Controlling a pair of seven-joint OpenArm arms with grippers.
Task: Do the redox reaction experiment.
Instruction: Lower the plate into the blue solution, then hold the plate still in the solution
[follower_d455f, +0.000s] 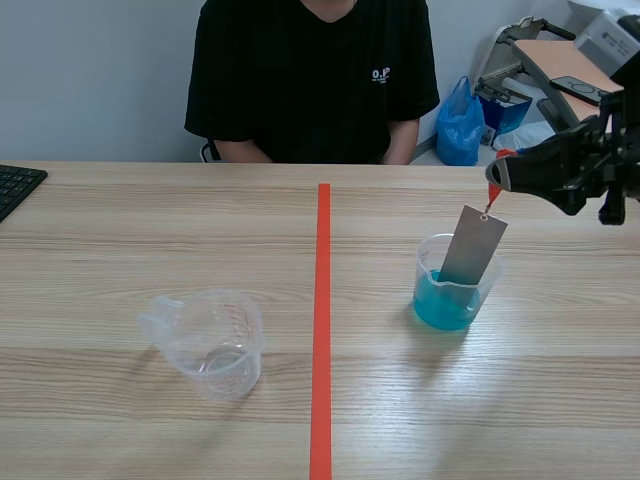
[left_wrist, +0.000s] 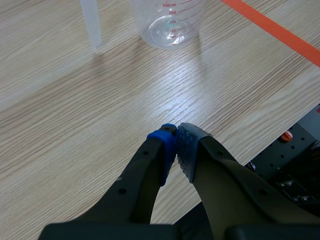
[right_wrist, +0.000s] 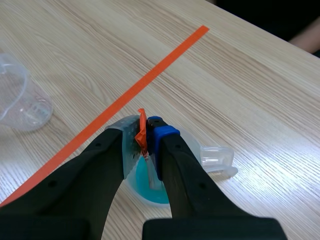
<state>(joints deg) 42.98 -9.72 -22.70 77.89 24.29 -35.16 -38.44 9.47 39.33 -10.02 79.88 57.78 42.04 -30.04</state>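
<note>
The experiment looks well under way. The flat grey metal strip (follower_d455f: 473, 247) stands tilted in the clear plastic beaker of blue liquid (follower_d455f: 455, 290), its lower end dipped and its upper end above the rim. Soaking and lifting out probably remain.

The right jaws hang just above that beaker, clamped on the small orange-red tab (right_wrist: 142, 132) at the strip's top. The left jaws are pressed together on nothing, well apart from the beaker, near the empty clear measuring cup (follower_d455f: 213, 343) on the wooden surface (follower_d455f: 120, 230).
</note>
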